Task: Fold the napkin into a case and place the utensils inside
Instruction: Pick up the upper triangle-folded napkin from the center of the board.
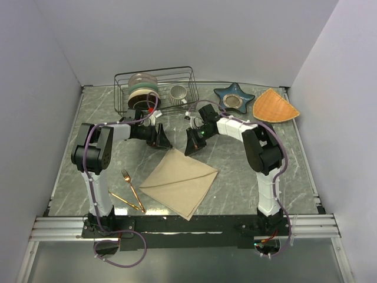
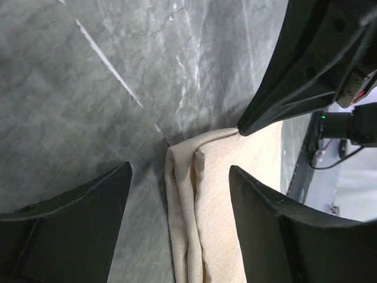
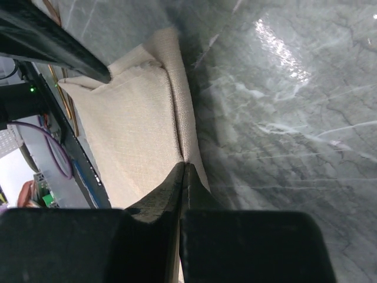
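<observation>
Grey-green marble table [image 1: 232, 194] between pale walls. Along the far edge, from left to right: wire rack [image 1: 154, 88] with plates and a cup, blue star dish [image 1: 234, 99], orange mat [image 1: 274, 106].

In the middle of the table, the napkin [image 1: 179, 183]: beige cloth, lying as a diamond, one corner pointing away toward the two claws, opposite corner toward the arm bases. Across it, from left corner to right corner, a diagonal edge or crease. More than one layer at the far corner, rumpled and a little raised there; flat elsewhere.

Left of the napkin and apart from it: gold fork [image 1: 133, 190], tines toward the far side, and gold spoon [image 1: 123, 199], lying slanted near the fork's handle end. Touching or only close there, cannot tell. Both on bare marble, outside the cloth.

Left claw [image 2: 179, 171] released, fingers spread wide, low over the far corner of the napkin. One finger above bare marble, the other above the cloth. Grasping nothing.

Right claw [image 3: 184, 168] clenched, fingertips pressed together directly on the folded edge of the napkin, holding the cloth there by a thin pinch at the hem ridge. From the left wrist view, tip of this claw seen touching the edge of the cloth, a little away from the corner.

Both claws near each other, facing across that same corner.
</observation>
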